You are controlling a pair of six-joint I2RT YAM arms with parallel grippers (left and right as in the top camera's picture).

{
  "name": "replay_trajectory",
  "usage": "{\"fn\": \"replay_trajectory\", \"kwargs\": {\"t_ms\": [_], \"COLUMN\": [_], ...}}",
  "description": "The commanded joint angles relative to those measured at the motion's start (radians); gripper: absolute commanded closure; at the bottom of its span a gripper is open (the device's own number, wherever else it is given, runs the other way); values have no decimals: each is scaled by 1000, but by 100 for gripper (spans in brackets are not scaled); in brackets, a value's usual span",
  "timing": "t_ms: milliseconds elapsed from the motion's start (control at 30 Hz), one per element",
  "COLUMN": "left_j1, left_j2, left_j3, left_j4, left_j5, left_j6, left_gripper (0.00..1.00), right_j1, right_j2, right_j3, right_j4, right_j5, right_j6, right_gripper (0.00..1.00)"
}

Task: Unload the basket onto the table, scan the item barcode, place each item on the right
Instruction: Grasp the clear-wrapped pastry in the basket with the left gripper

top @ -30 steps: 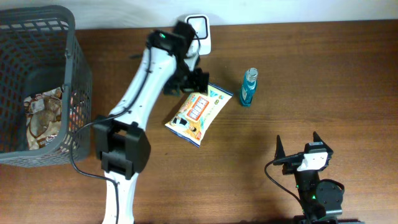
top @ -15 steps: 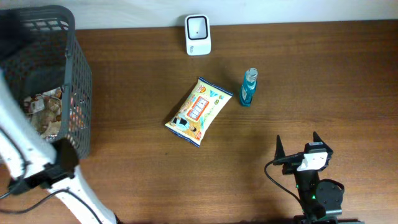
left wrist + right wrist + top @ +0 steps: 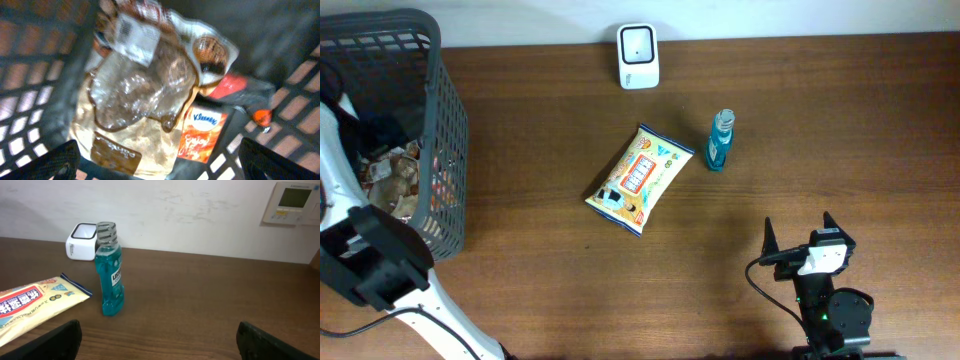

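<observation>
left arm (image 3: pixel 370 265) has swung away from the white scanner (image 3: pixel 638 56) and the snack packet (image 3: pixel 640 180) over to the grey basket (image 3: pixel 448 150), where its end effector (image 3: pixel 160 165) hangs released above bagged snacks (image 3: pixel 135 90) and a kleenex pack (image 3: pixel 202 135). on the brown desk (image 3: pixel 520 280) the snack packet lies flat mid-desk, untouched, beside the upright blue mouthwash bottle (image 3: pixel 720 141). the scanner stands at the far edge. the right end effector (image 3: pixel 798 238) sits released near the front edge.

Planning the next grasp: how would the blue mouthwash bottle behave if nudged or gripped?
Probably tips easily: the mouthwash bottle stands upright, tall and narrow. Likely rigid, smooth plastic, so perhaps slippery. Nearly full, so heavy for its size.
</observation>
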Motion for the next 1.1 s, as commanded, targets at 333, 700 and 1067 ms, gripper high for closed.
{"fn": "replay_trajectory", "kwargs": {"t_ms": [333, 700, 1067], "left_j1": [-7, -5, -51], "left_j2": [-9, -25, -241], "left_j3": [-408, -227, 510], "left_j4": [242, 132, -143], "left_j5": [-135, -35, 405], "left_j6": [27, 26, 26], "left_gripper": [30, 100, 100], "right_j1": [-5, -5, -5], "right_j2": [-7, -7, -7], "right_j3": [-9, -9, -9], "right_j4": [-3, -3, -3], "right_j5": [9, 9, 9], "right_j6": [-6, -6, -6], "right_gripper": [2, 1, 2]}}
